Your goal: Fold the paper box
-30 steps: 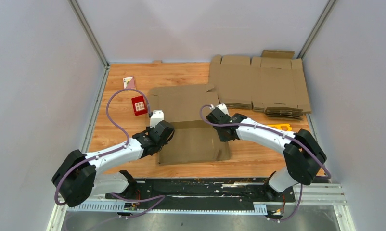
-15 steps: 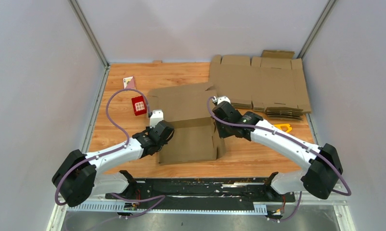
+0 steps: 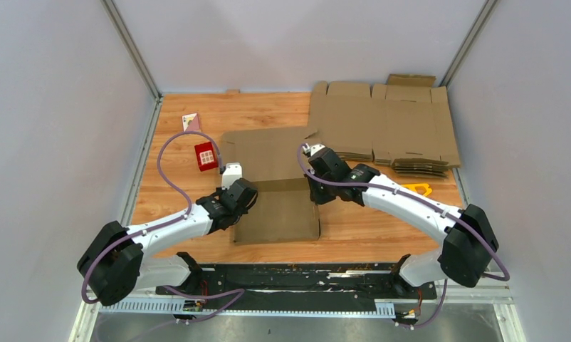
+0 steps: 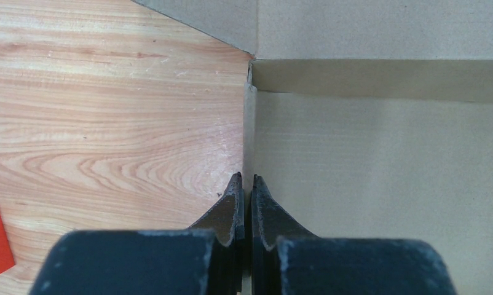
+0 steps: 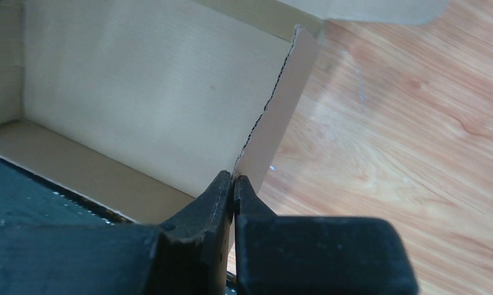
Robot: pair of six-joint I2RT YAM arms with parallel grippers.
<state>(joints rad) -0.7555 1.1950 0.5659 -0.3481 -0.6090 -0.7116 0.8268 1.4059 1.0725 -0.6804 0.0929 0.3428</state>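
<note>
The paper box (image 3: 275, 192) lies mid-frame on the worktop (image 3: 268, 110), long axis top to bottom, left jaws pinched shut on its left wall, right jaws likewise on its right wall.

Soft, even overhead light keeps all views bright with only faint shadows on the wooden table (image 3: 261, 110), whose grain carries a pale sheen in the right wrist view, while the left gripper (image 4: 244, 190) and right gripper (image 5: 233, 187) sit dark and blurred up close.
</note>
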